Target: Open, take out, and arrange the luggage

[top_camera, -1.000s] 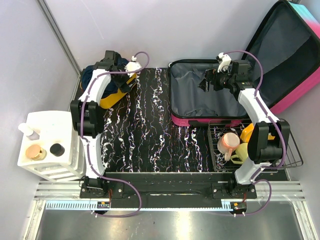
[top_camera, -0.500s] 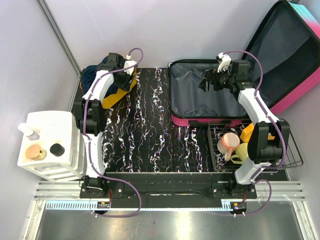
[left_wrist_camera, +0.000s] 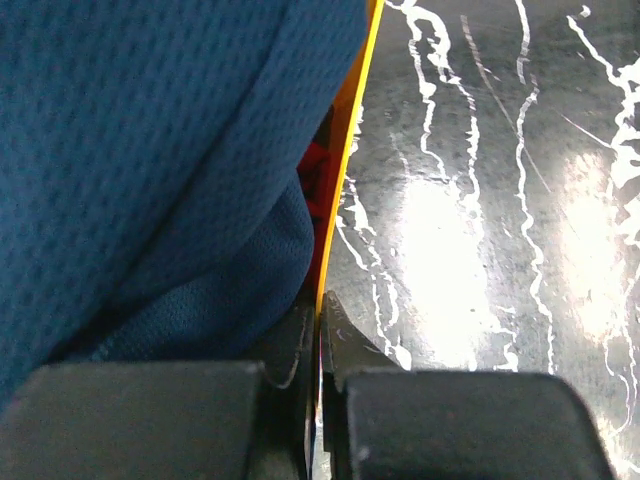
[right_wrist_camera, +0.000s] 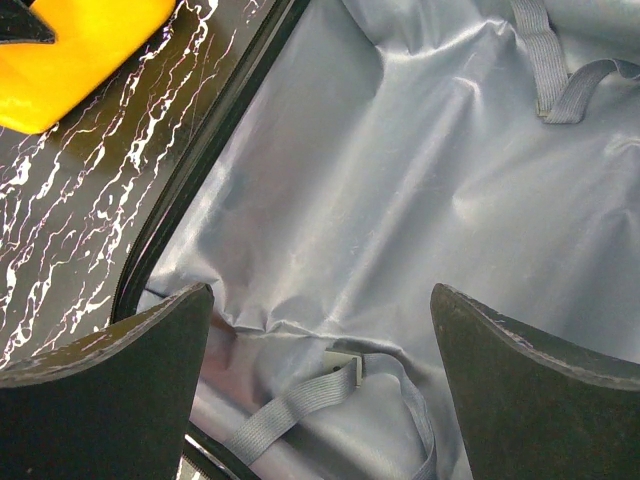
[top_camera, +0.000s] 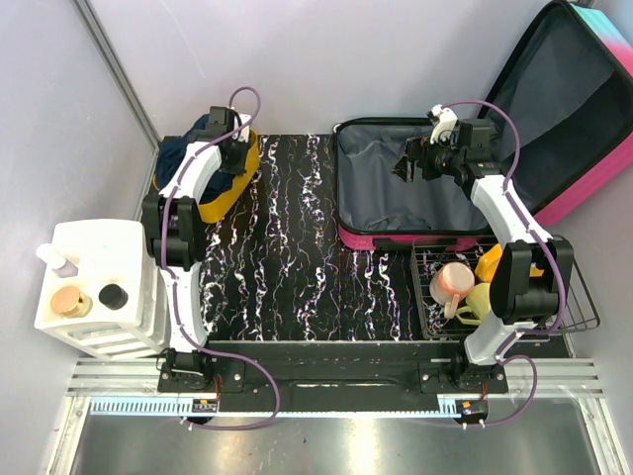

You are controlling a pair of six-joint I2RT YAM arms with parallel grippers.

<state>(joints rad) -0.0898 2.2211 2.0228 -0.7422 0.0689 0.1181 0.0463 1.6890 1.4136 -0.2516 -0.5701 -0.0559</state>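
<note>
The luggage (top_camera: pixel 381 203) lies open at the back right, its grey lining (right_wrist_camera: pixel 400 150) bare and its lid (top_camera: pixel 579 104) leaning back against the wall, pink edge showing. My right gripper (top_camera: pixel 410 163) hovers over the lining, open, with only a grey strap (right_wrist_camera: pixel 300 400) between its fingers (right_wrist_camera: pixel 320 300). At the back left stands an orange bin (top_camera: pixel 223 193) stuffed with dark blue cloth (top_camera: pixel 183 153). My left gripper (top_camera: pixel 229 139) is shut on the bin's thin orange wall (left_wrist_camera: pixel 350 130), which runs between its jaws (left_wrist_camera: pixel 322 330); blue cloth (left_wrist_camera: pixel 150 150) bulges beside it.
A wire basket (top_camera: pixel 586 309) at the front right holds a pink cup (top_camera: pixel 453 280) and a yellow cup (top_camera: pixel 478 297). A white shelf unit (top_camera: pixel 99 267) with small bottles stands at the front left. Black marbled tabletop (top_camera: pixel 297 267) lies between bin and luggage.
My left gripper has swung in over the bin's rim and closed on its orange wall. The right arm and the luggage have not moved.
</note>
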